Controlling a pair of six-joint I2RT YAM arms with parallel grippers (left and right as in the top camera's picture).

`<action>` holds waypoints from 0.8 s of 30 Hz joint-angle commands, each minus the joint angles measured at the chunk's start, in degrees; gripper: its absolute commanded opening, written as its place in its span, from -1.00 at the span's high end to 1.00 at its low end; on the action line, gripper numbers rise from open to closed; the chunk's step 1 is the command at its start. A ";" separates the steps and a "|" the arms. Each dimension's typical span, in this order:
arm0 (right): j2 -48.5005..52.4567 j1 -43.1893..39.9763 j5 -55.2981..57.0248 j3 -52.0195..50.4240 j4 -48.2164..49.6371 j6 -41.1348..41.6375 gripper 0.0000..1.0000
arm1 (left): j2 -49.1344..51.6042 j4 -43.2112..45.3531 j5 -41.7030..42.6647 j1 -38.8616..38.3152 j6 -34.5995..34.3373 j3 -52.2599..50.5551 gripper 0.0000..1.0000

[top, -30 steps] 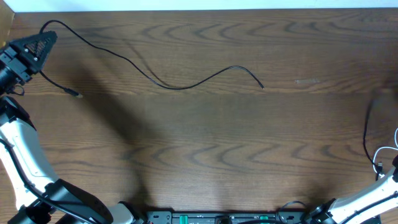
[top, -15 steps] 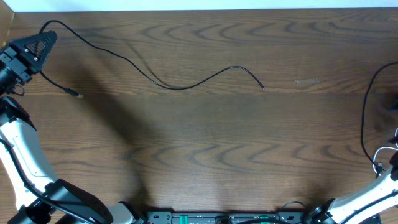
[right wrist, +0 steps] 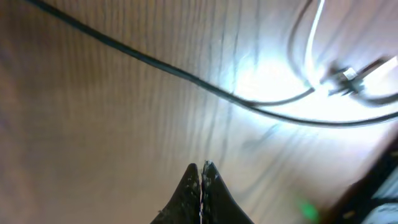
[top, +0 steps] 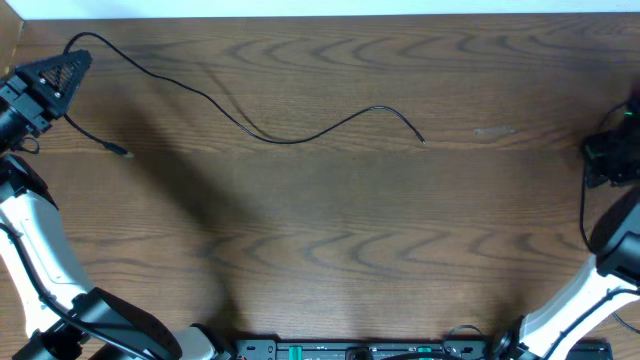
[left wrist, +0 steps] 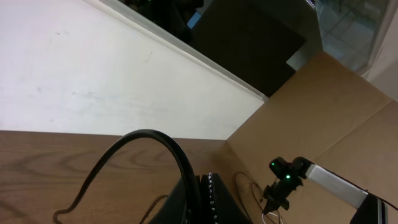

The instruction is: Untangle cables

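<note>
Plainly, limp cords at two edges

On the table (top: 320,250), the long black cable (top: 300,138) trails from 10 o'clock to centre, with the left gripper (top: 78,60) seemingly clamped on it. At 3 o'clock the right gripper (right wrist: 200,169), fingers together and empty, points down at bare table beside a black cable; light, slippery, best pinched near its plug (right wrist: 345,76)

No readable text, label, brand, number or sign in any view, no print legible on the black cable (top: 290,141), green-marked dark strip (top: 340,351) at the bench (top: 400,240) near edge too small to read
</note>
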 commanded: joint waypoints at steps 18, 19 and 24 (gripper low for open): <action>-0.59 20.04 10.14 -25.68 8.48 17.07 0.98 | -0.09 0.22 0.31 -0.57 0.74 -0.15 0.85; -0.59 20.59 10.27 -26.77 9.60 17.07 0.97 | -0.07 0.24 0.31 -0.90 0.76 -0.15 0.85; -0.59 22.88 10.32 -32.13 14.69 17.09 0.98 | -0.09 0.24 0.28 -4.48 1.66 -0.15 0.85</action>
